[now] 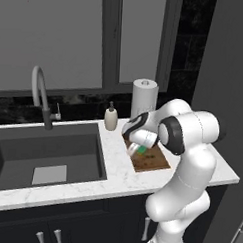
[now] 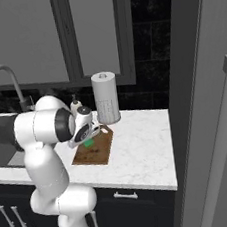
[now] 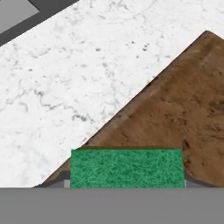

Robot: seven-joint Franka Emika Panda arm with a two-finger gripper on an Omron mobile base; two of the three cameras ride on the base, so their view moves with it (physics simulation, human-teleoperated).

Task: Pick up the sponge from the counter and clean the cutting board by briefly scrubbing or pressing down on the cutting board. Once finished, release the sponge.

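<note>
Sponge [image 3: 126,168] picked up, gripped in claw [image 1: 137,149] over cutting board [image 1: 153,161] near its table [image 1: 117,158] edge; scrubbing or pressing, then release, apparently left.

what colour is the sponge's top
Green, clearest in the hand view: the sponge over the cutting board.

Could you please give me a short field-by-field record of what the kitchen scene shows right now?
gripper: gripper shut on the sponge, low over the cutting board
sponge: green face showing, over the board's edge nearest the sink
cutting board: brown wood, flat on the counter, right of the sink
behind the board: paper towel roll and soap bottle, both upright
contact: whether the sponge touches the board cannot be told
</note>
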